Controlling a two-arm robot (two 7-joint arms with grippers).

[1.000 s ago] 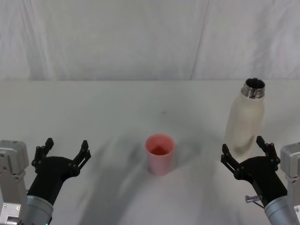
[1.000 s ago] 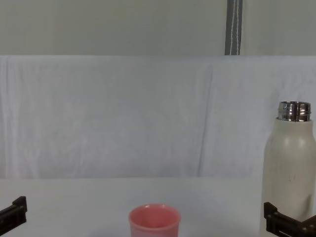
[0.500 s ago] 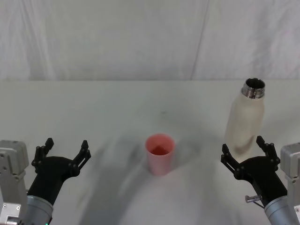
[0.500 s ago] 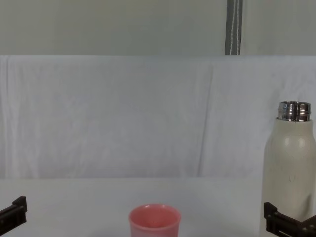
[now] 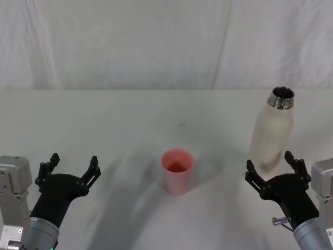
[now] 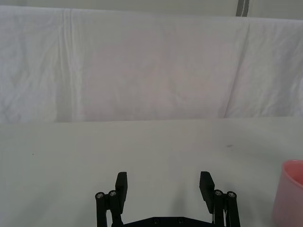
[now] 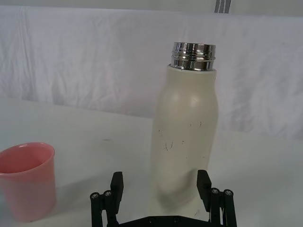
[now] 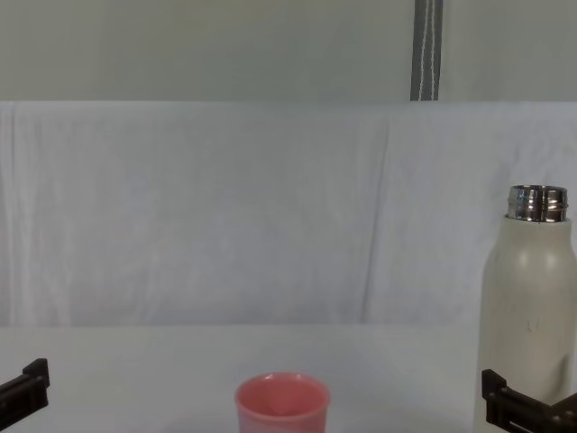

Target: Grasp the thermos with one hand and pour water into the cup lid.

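approaching thermos (image 5: 273,133), upright at worktop (image 5: 104,120) right | right pincer (image 5: 274,169) released just before its base | left pincer (image 5: 72,166) released, idle | risk: low grip tips the tall bottle; pour misses cup lid (image 5: 177,171) at centre

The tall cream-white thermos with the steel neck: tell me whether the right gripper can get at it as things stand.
Probably yes. The right gripper is open, just short of the tall cream-white thermos, which stands upright with nothing between them; the small pink cup lid stands well aside.
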